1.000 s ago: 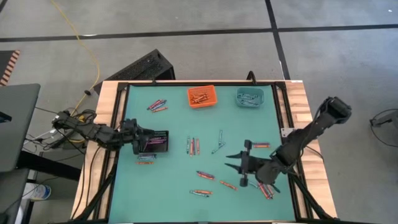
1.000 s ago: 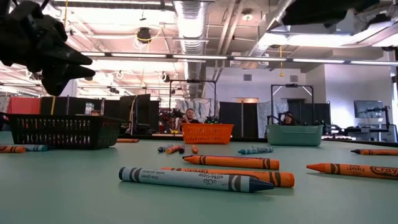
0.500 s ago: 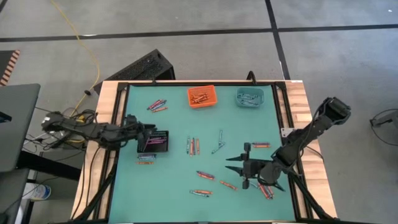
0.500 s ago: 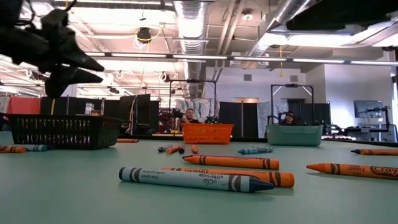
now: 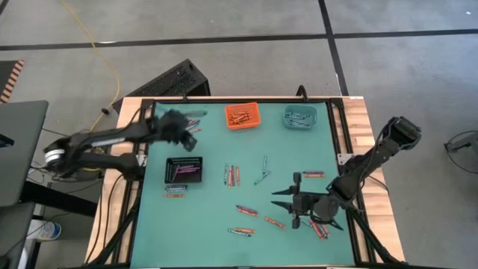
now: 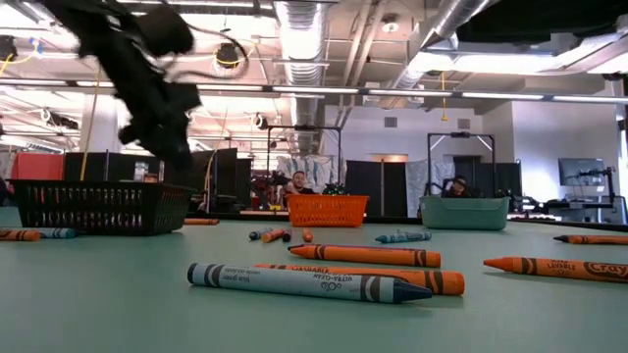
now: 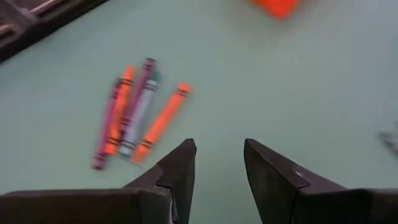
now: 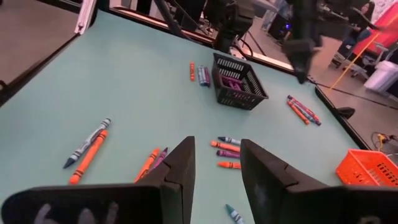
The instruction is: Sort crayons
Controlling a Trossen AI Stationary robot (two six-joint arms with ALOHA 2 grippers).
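Crayons lie scattered flat on the green table: a cluster of several (image 7: 134, 112) near the far left corner, others mid-table (image 5: 231, 175) and toward the near right (image 5: 246, 211). My left gripper (image 7: 217, 163) hangs open just above the table beside that far-left cluster, with nothing between its fingers; it shows blurred in the high view (image 5: 185, 127). My right gripper (image 5: 287, 199) waits open above the near right part of the table, fingers pointing toward the left side (image 8: 214, 169). The black bin (image 5: 184, 169), orange bin (image 5: 242, 115) and teal bin (image 5: 299, 116) each hold crayons.
The orange and teal bins stand along the far edge, the black bin at mid-left. More crayons (image 5: 320, 229) lie beside the black bin (image 5: 175, 191) and under my right arm. A raised black frame (image 5: 142, 149) rims the table. People sit in the room beyond (image 6: 297, 183).
My left gripper has swung away from over the black bin toward the table's far edge, sinking a little and turning, and now hangs by the far-left crayon cluster. Its fingers stay open and carry nothing. The crayons and bins have not moved.
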